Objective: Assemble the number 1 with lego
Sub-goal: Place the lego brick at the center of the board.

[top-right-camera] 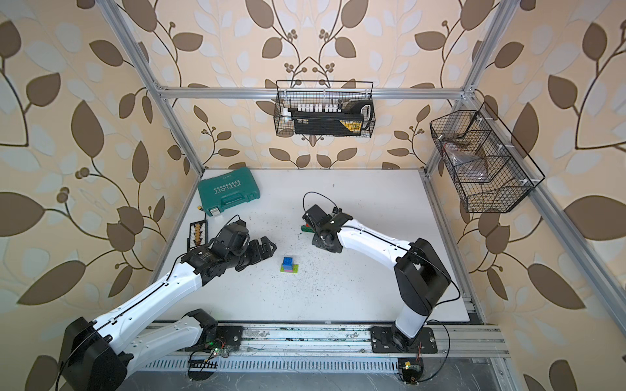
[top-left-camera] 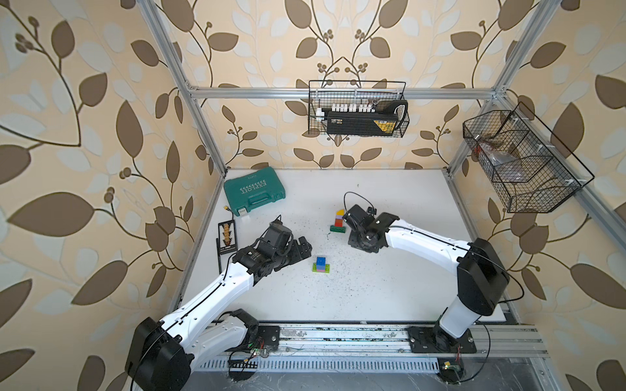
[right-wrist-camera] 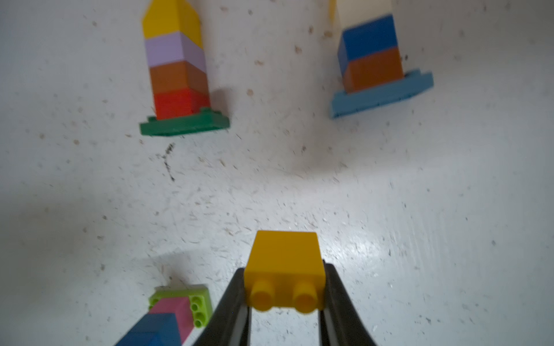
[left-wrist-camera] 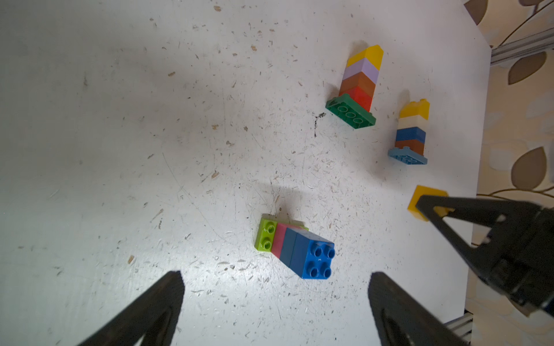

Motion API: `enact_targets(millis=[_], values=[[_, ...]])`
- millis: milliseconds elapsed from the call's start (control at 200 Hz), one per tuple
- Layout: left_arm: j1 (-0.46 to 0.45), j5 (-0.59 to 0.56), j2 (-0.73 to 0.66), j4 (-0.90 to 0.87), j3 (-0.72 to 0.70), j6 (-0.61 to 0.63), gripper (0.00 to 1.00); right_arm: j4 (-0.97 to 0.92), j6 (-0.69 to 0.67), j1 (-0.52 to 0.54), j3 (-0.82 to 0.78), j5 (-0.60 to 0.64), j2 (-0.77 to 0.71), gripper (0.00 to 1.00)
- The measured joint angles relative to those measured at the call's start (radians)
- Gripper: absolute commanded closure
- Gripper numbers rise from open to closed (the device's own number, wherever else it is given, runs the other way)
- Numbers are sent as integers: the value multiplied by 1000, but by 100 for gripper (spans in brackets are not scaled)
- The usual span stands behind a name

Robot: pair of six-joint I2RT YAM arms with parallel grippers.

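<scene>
One yellow brick [right-wrist-camera: 283, 257] clamped in right tool [right-wrist-camera: 284, 269], studs toward wrist. Just beside tool: blue-pink-lime stack [right-wrist-camera: 177, 311], likely target; left tool [left-wrist-camera: 275, 274] spread apart, empty, near it. Lift straight, square brick over stack studs, press gently. Farther ahead: green-based tower [right-wrist-camera: 180, 75], blue-based tower [right-wrist-camera: 371, 54].

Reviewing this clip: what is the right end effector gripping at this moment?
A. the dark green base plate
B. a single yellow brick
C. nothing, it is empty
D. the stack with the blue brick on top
B: in the right wrist view the right end effector is closed on both sides of a lone yellow brick, whose studs face the camera.
</scene>
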Motion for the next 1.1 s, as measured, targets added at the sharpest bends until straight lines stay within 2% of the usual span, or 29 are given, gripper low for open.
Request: enact_targets(millis=[150, 345, 420, 580, 650, 875, 1100], values=[[0, 1, -12, -4, -8, -14, 1, 3, 143, 93, -122, 37, -13, 85], [0, 0, -55, -20, -27, -27, 1, 4, 261, 134, -157, 66, -13, 82], [0, 0, -88, -27, -42, -31, 1, 5, 289, 143, -166, 71, -13, 75], [0, -1, -131, -44, -57, -54, 1, 14, 346, 177, -189, 70, -13, 46], [0, -1, -133, -50, -57, -64, 1, 23, 365, 195, -202, 69, -15, 38], [0, -1, -132, -72, -58, -80, 1, 57, 406, 246, -219, 82, -50, 32], [0, -1, -132, -76, -57, -91, 1, 197, 430, 253, -323, 73, -106, 28]])
